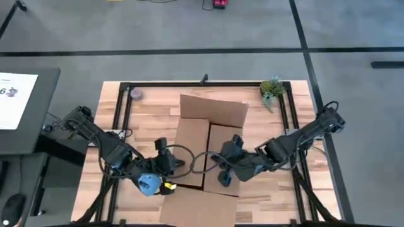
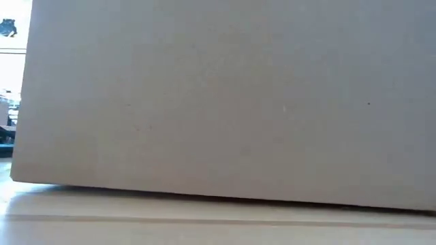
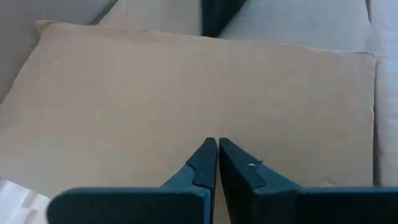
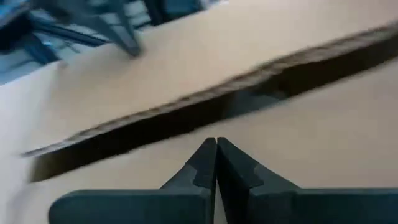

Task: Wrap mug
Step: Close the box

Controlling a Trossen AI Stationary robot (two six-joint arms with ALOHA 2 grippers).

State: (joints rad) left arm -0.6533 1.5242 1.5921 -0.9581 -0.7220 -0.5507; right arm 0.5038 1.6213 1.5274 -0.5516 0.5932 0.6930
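Cardboard box (image 1: 208, 142) flaps closing, grippers pressing

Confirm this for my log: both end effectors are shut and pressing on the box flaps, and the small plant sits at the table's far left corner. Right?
Not quite. In the high view the plant sits at the far right corner, not the left. The rest holds: the wrist views show the left end effector and right end effector shut over the box flaps.
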